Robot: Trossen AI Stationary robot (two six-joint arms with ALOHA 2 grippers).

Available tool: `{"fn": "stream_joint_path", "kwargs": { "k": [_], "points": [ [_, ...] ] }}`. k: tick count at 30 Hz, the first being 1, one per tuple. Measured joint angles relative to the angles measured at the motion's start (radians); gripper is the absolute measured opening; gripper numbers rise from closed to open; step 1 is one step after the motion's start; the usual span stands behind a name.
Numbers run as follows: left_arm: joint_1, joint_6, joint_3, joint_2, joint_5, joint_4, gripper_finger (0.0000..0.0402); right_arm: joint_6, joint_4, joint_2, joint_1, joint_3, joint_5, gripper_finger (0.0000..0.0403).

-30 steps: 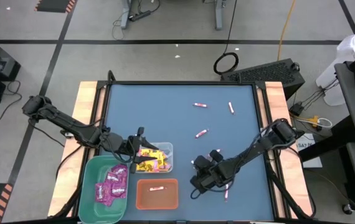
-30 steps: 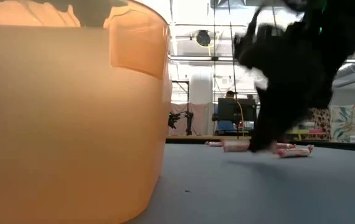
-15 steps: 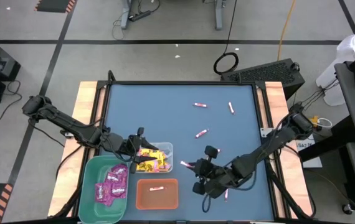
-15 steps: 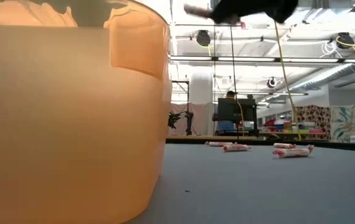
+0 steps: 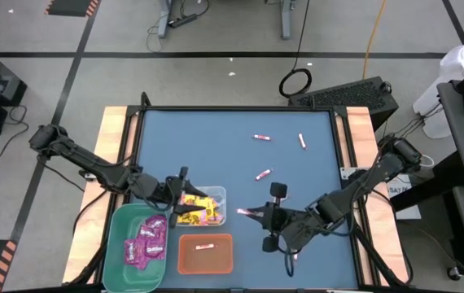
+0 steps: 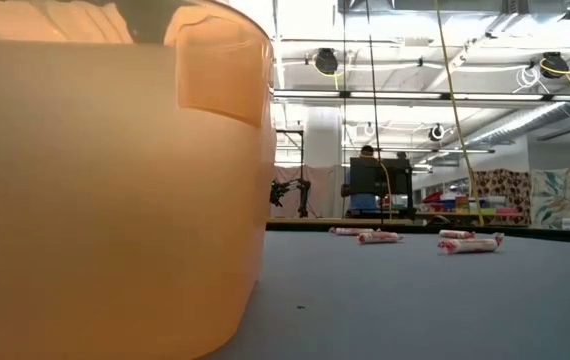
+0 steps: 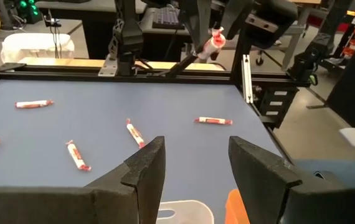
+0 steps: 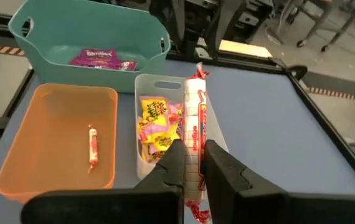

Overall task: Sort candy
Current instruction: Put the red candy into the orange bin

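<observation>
My right gripper (image 5: pixel 254 214) hangs above the table right of the clear bin (image 5: pixel 218 195), shut on a pink-and-white stick (image 5: pixel 244 212). My left gripper (image 5: pixel 181 189) is open at the clear bin's left end (image 7: pixel 193 163) and touches nothing. Three sticks lie on the far half of the table (image 5: pixel 261 137) (image 5: pixel 302 141) (image 5: pixel 263 174), and another (image 5: pixel 295 255) lies under the right arm. The clear bin holds yellow packets (image 8: pixel 156 127). Magenta packets (image 5: pixel 146 241) lie in the green bin. One stick (image 8: pixel 92 146) lies in the orange bin (image 5: pixel 224 260). My right gripper pinches the stick between its two fingers (image 8: pixel 176 163), on its lower half (image 8: pixel 193 158). The fingers point roughly level toward the table's left, and the stick lies along them, its free end (image 8: pixel 197 78) reaching past the tips. The stick is lifted clear of the table.
The green bin (image 5: pixel 118 232), the clear bin and the orange bin stand together at the table's near left. In the low view the orange bin's wall (image 6: pixel 105 190) fills the left half. Wooden rails (image 5: pixel 118 138) (image 5: pixel 361 138) border the blue table top on the left and right.
My right gripper has risen from the table with the stick in its fingers, leaving the low view, and has shifted slightly toward the table's left. The stick now hangs clear of the table. The right arm's elbow has swung out toward the right edge.
</observation>
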State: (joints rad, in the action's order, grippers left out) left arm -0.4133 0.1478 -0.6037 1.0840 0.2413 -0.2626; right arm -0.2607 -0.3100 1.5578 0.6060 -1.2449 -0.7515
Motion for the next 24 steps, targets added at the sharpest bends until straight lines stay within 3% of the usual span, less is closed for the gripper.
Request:
{"fn": "stream_joint_path", "kwargs": {
  "k": [5, 11, 15, 24],
  "points": [
    [-0.014, -0.001, 0.0, 0.0, 0.0, 0.008, 0.0183, 0.071, 0.106, 0.011, 0.006, 0.018, 0.0, 0.0024],
    [-0.027, 0.0, 0.0, 0.0, 0.0, 0.009, 0.0183, 0.269, 0.521, 0.012, -0.005, 0.152, 0.035, 0.0024],
    [-0.034, 0.001, 0.0, 0.0, 0.0, 0.01, 0.0183, 0.303, 0.684, 0.012, -0.027, 0.201, 0.103, 0.0024],
    [-0.034, 0.002, 0.0, 0.0, 0.001, 0.01, 0.0183, 0.284, 0.749, 0.012, -0.037, 0.233, 0.125, 0.0024]
  ]
}}
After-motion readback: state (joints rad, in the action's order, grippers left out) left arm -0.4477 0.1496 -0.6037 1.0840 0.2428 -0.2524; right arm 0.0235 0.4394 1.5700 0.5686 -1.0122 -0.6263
